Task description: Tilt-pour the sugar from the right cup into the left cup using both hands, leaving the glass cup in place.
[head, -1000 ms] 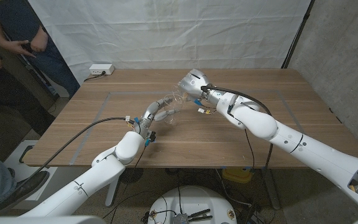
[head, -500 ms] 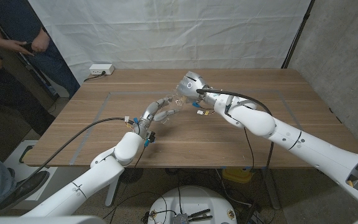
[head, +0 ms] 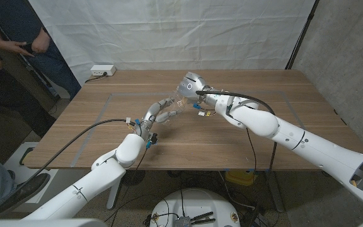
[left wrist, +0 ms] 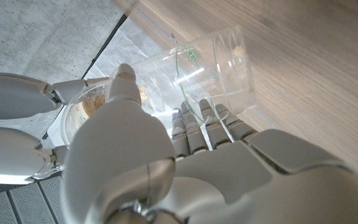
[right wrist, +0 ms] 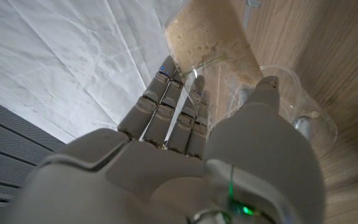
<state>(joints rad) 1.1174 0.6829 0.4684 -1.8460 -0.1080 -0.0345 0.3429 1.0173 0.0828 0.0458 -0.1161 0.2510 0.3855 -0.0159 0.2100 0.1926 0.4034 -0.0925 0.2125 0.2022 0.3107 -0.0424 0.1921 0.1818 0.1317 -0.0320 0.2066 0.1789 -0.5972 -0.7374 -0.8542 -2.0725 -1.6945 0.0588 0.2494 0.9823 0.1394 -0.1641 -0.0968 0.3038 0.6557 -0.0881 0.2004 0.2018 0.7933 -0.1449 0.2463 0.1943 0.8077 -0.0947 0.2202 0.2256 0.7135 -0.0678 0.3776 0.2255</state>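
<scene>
The pour is under way. The right hand (head: pixel 191 85) grips the sugar cup (right wrist: pixel 211 43) with its fingers wrapped round it, tipped toward the receiving cup (left wrist: pixel 213 65), which the left hand (head: pixel 159 113) clasps well above the surface (head: pixel 232 148). Both meet near the middle, the sugar cup at about two o'clock of the other. Next — a steeper tilt, rims kept aligned, so nothing spills.
</scene>
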